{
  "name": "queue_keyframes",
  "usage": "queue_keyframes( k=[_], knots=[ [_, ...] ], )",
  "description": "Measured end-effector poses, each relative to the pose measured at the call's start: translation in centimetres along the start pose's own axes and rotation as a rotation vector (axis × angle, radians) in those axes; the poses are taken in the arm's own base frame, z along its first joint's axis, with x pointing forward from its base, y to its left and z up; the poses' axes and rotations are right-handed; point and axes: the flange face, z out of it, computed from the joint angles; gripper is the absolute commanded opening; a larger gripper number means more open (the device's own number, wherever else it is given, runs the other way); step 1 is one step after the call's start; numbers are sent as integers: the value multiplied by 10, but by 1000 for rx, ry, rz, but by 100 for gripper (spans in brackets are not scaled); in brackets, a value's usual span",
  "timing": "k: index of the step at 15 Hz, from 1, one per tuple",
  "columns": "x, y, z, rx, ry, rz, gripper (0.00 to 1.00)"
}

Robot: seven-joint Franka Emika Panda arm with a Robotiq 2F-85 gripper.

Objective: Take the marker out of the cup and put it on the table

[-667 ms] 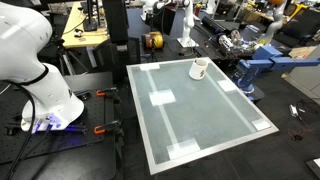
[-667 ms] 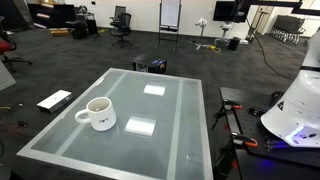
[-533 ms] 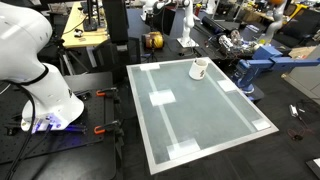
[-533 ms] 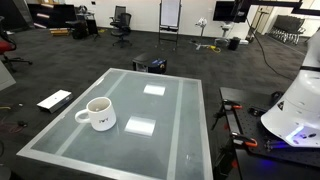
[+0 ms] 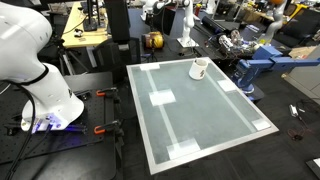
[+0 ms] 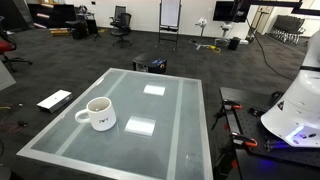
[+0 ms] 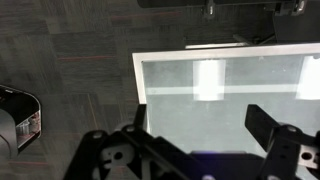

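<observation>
While end effector (image 7: 195,118) hangs spread | 1 cup (image 6: 99,113) upright on 1 table (image 6: 172,135); nr corner

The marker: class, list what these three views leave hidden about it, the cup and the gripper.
Marker: indiscernible in both exterior views; the cup is small and its interior dark.
Cup: outside the wrist view, which shows only a table corner.
Gripper: cut off beyond both exterior views' edges.

Robotics lab (rather office-like), dark carpet (image 6: 90,55), swivel chair (image 6: 121,18), whiteboard (image 6: 170,13), cluttered workbenches (image 5: 228,42), white robot base (image 5: 45,95)
</observation>
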Motion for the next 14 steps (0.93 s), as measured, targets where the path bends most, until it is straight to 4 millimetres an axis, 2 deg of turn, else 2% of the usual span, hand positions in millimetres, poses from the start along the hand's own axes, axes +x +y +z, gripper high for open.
queue_keyframes(
  k=[2, 5, 10, 14],
  knots=[
    [7, -2, -4, -4, 35, -13, 100],
    [30, -8, -13, -5, 133, -46, 100],
    [87, -28, -23, 4, 260, -135, 100],
    [136, -55, -17, 20, 301, -257, 100]
  ],
)
